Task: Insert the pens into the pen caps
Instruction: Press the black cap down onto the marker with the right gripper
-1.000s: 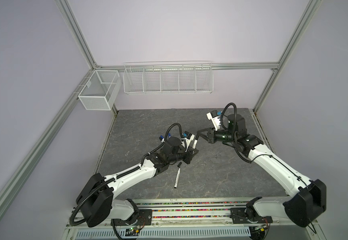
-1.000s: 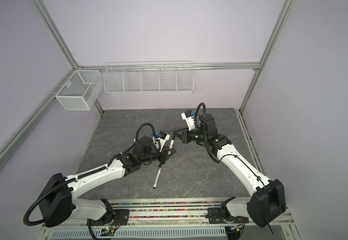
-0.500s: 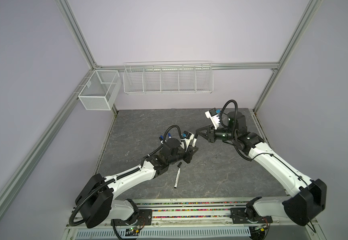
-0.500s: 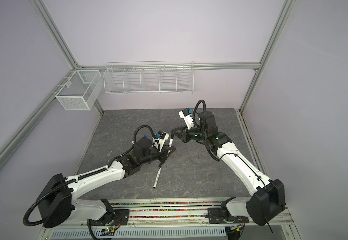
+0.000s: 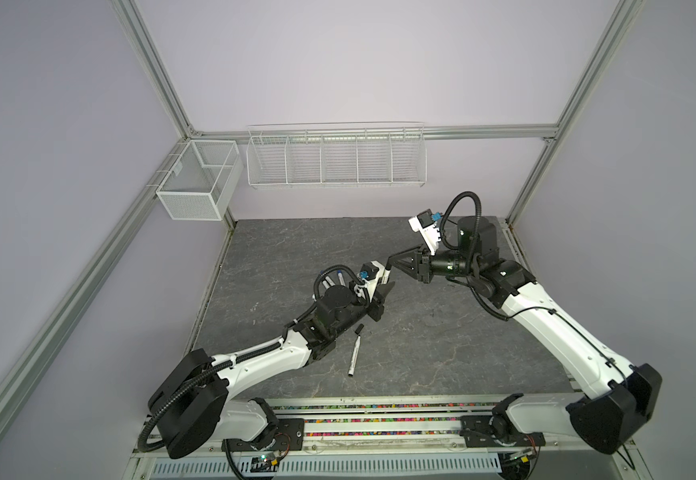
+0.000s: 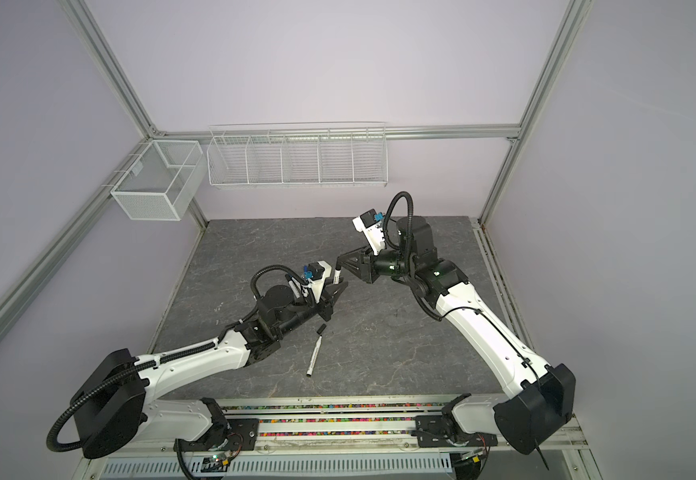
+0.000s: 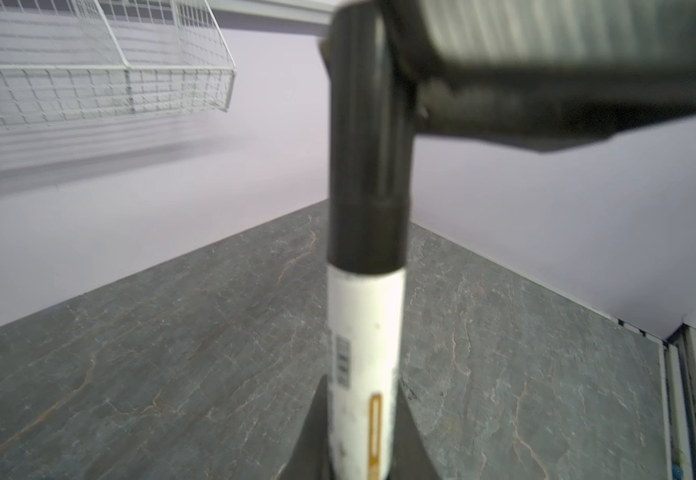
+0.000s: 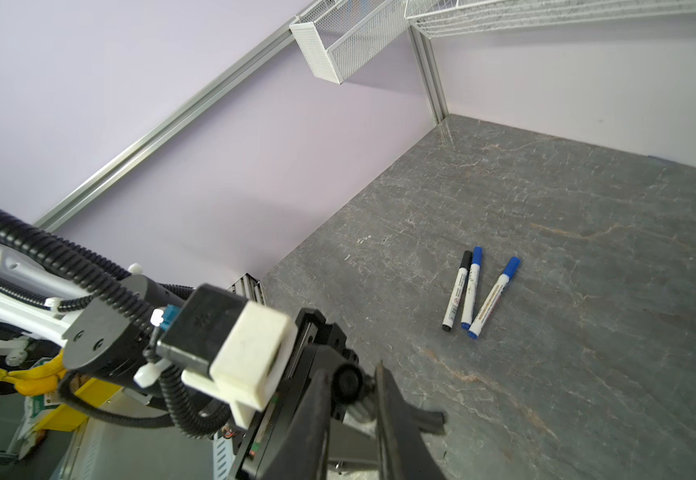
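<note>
My left gripper (image 7: 362, 405) is shut on the white barrel of a pen (image 7: 363, 353) that wears a black pen cap (image 7: 369, 166); in both top views this pen (image 5: 384, 276) (image 6: 336, 275) points up and away from the left gripper (image 5: 382, 291) (image 6: 333, 291). My right gripper (image 8: 350, 374) (image 5: 392, 264) (image 6: 340, 262) sits around that cap's end (image 8: 347, 383), jaws slightly apart, so it is open. Another pen (image 5: 353, 352) (image 6: 315, 354) lies on the mat with a black cap (image 5: 358, 329) (image 6: 321, 329) at its upper end, slightly askew.
Three capped pens lie side by side on the grey mat (image 8: 587, 249): one black (image 8: 457, 293), two blue (image 8: 471, 289) (image 8: 494, 297). A wire rack (image 5: 335, 160) hangs on the back wall and a mesh bin (image 5: 196, 183) on the left wall. Rails run along the front edge (image 5: 379, 415).
The right gripper has eased a little toward the left gripper's pen, and its jaws have parted from the black cap. The left gripper keeps its hold on the pen.
</note>
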Controlling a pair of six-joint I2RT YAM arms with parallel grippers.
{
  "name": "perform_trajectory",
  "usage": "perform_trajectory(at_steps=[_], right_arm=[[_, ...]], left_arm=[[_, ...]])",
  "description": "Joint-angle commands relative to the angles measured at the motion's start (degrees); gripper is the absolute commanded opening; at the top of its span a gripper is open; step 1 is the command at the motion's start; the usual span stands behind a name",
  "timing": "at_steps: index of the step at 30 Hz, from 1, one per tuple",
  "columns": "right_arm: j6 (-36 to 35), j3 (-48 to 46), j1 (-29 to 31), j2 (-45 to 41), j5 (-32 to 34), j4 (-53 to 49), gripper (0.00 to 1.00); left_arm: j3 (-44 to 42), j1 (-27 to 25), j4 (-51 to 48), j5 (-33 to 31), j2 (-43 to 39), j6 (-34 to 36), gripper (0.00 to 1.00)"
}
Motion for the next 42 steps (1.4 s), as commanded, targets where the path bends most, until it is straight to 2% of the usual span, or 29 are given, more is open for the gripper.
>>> perform_trajectory(at_steps=[1, 4, 7, 14, 22, 26, 31, 33, 38, 42], right_arm=[[-0.36, 0.32, -0.04, -1.79, 1.54, -3.41, 0.43], [0.45, -0.33, -0.63, -3.50, 4.81, -1.83, 0.55], [0.55, -0.46, -0.67, -4.97, 7.24, -0.44, 0.57], [2.23, 1.29, -0.03, -2.58, 4.63, 2.27, 0.57], [3.81, 3.56, 2.80, 2.14, 3.38, 4.47, 0.52], [4.29, 3.35, 3.94, 3.15, 3.10, 4.64, 0.45], [4.44, 2.13, 4.04, 3.18, 3.38, 4.22, 0.21], [4.10, 1.46, 4.02, 2.88, 3.32, 3.96, 0.15], [4.14, -0.42, 3.32, 2.98, 1.48, 2.91, 0.10], [5.34, -3.26, 0.63, 3.62, -2.52, 2.99, 0.08]], left_arm=[[-0.48, -0.31, 6.69, -2.65, -1.82, 0.40, 0.00], [-1.08, -1.18, 6.05, -3.38, -1.60, -0.02, 0.00], [-1.45, -1.78, 4.83, -3.64, -0.91, -0.53, 0.00], [-1.71, -3.04, 4.78, -2.72, 1.41, -3.36, 0.00], [-0.85, -4.36, 4.95, -2.80, 3.03, -4.63, 0.00], [-0.52, -4.41, 4.72, -2.73, 3.33, -5.40, 0.00], [-0.11, -4.49, 4.47, -2.51, 3.29, -5.75, 0.00], [0.45, -4.47, 4.44, -2.25, 3.12, -6.07, 0.00], [4.37, -4.33, 4.17, 1.93, 1.92, -7.14, 0.00], [9.14, -2.44, 5.43, 11.20, 0.38, -11.56, 0.00]])
